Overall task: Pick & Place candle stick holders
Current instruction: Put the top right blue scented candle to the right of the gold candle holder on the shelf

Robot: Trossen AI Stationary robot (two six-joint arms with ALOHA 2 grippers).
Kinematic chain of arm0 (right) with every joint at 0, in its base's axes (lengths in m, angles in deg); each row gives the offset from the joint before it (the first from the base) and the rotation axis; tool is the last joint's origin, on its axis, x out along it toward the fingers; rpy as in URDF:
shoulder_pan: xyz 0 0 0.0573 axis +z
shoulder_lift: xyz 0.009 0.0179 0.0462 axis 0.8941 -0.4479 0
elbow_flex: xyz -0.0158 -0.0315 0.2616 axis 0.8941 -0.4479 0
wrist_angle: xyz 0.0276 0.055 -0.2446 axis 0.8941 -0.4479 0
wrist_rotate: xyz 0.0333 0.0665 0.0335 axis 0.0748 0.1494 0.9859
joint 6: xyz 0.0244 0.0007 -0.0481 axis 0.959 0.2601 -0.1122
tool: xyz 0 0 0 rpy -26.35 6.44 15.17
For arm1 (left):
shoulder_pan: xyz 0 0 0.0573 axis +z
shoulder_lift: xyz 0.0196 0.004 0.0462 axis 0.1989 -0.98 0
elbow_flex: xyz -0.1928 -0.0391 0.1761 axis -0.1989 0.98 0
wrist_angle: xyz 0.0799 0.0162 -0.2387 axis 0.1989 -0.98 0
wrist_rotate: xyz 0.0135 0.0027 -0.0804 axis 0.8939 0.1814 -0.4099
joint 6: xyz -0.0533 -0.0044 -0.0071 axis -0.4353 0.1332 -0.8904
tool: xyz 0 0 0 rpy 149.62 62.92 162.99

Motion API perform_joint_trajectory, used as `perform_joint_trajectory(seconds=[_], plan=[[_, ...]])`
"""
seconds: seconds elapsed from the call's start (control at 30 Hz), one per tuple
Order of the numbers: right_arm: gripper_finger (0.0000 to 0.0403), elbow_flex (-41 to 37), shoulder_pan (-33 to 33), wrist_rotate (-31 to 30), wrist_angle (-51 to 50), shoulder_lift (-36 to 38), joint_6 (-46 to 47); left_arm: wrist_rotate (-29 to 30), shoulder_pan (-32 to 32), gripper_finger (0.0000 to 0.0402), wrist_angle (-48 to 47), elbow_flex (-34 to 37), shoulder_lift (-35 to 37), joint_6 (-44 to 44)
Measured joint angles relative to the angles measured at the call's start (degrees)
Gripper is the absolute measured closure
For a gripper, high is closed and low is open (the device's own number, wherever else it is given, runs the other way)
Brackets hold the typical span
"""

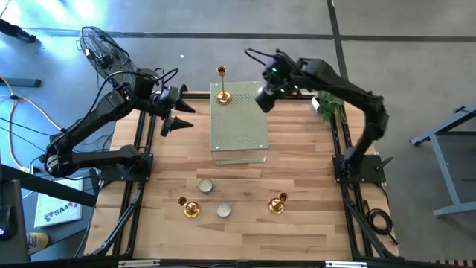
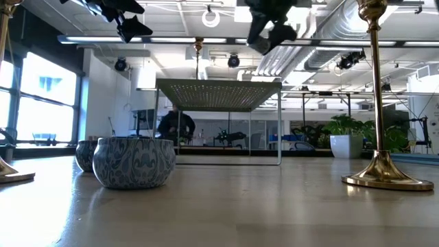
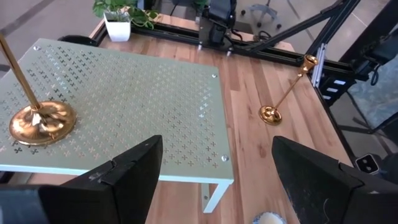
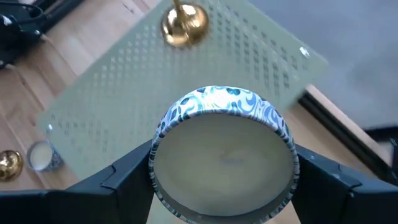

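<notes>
My right gripper (image 1: 265, 97) is shut on a low round cup (image 4: 224, 155) with a cream-white top and a blue-patterned wall, above the far right part of the pale green perforated slab (image 1: 239, 126). One gold holder (image 1: 223, 94) stands on its round base on the slab's far end. Two more gold holders (image 1: 190, 208) (image 1: 278, 203) and two cups (image 1: 205, 186) (image 1: 224, 211) rest on the table near the front. My left gripper (image 1: 175, 113) is open and empty, in the air left of the slab. My right gripper pinches the cup's round side wall (image 4: 155, 163) between its two fingers (image 4: 124, 180), one on each opposite side. The fingers come from above, pointing down. The cup is upright, its cream top toward the wrist, lifted clear above the slab.
The slab is a raised shelf on thin legs (image 2: 219, 92), with bare wood around it. A potted plant (image 1: 329, 106) stands at the table's far right corner. Black frame rails (image 1: 141, 171) run along both sides. A person (image 2: 176, 125) shows far off in the room.
</notes>
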Motion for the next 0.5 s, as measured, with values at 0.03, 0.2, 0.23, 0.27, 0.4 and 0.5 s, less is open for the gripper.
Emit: perform_joint_trajectory(seconds=[0.03, 0.2, 0.23, 0.27, 0.4, 0.5], plan=[[0.0118, 1.9, -0.5, 0.9, 0.0, -1.7, -0.7, 0.0, 0.0, 0.0103, -0.3, 0.0, 0.0, 0.0], [0.0118, 10.0, -1.8, 2.6, -1.1, -10.0, -3.1, 0.0, 0.0, 0.0103, -0.9, 0.0, 0.0, 0.0], [0.0118, 11.4, -1.9, 2.8, -1.9, -11.6, -3.5, 0.0, 0.0, 0.0103, -0.9, 0.0, 0.0, 0.0], [0.0118, 12.7, -2.0, 2.8, -2.7, -12.9, -3.8, 0.0, 0.0, 0.0103, -0.9, 0.0, 0.0, 0.0], [0.0118, 16.8, -2.2, 2.6, -5.3, -17.6, -4.6, 0.1, 0.0, 0.0103, -0.9, 0.0, 0.0, 0.0], [0.0118, 18.1, -2.3, 2.4, -5.5, -20.0, -5.5, 0.1, 0.0, 0.0103, -0.9, 0.0, 0.0, 0.0]])
